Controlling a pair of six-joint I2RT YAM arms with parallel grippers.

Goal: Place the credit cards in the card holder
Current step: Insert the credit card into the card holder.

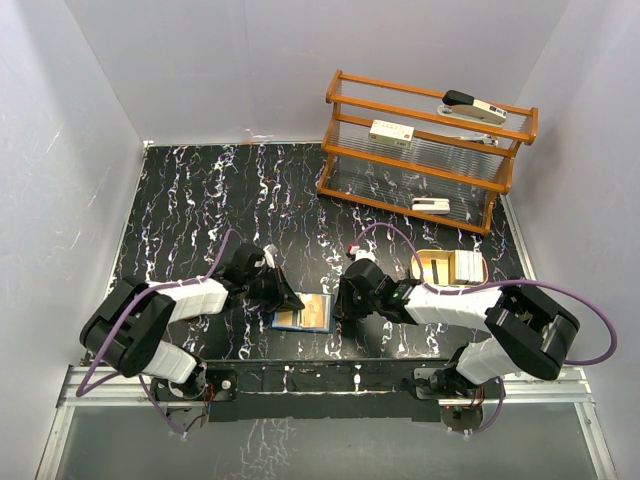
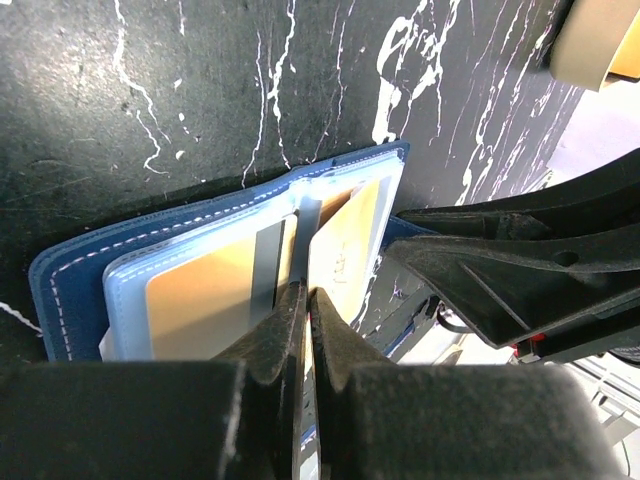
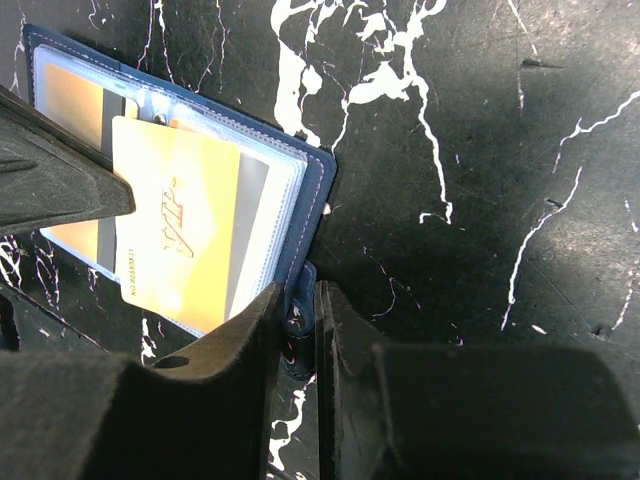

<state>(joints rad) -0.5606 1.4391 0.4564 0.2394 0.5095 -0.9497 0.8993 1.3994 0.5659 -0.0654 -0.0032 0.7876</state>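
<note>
A dark navy blue folding card holder [image 1: 303, 316] is lying open and flat on the black white-veined marble worktop [image 1: 200, 200], between the two arms, with its clear plastic pockets facing up.

The left claw [image 2: 305, 292] is sitting over the holder's middle fold. Its jaws are closed tight, pinching the edge of a gold-yellow plastic credit card [image 3: 175, 235], and a thin pale strip is showing edge-on between the fingers. That card is lying tilted across the holder's clear pockets, not inside any of them. One end is sticking out past an edge of the holder. A second tan card [image 2: 205, 295] with a grey stripe is sitting inside one of the holder's clear pockets.

The right claw [image 3: 298, 290] is at the holder's right edge, jaws part open around the small blue tab there.

A beige shallow tray [image 1: 430, 268] is sitting well right of the holder and a bit further back, holding white blocks. A wooden slatted rack [image 1: 420, 160] is standing far behind and right of the holder, carrying three white devices.
</note>
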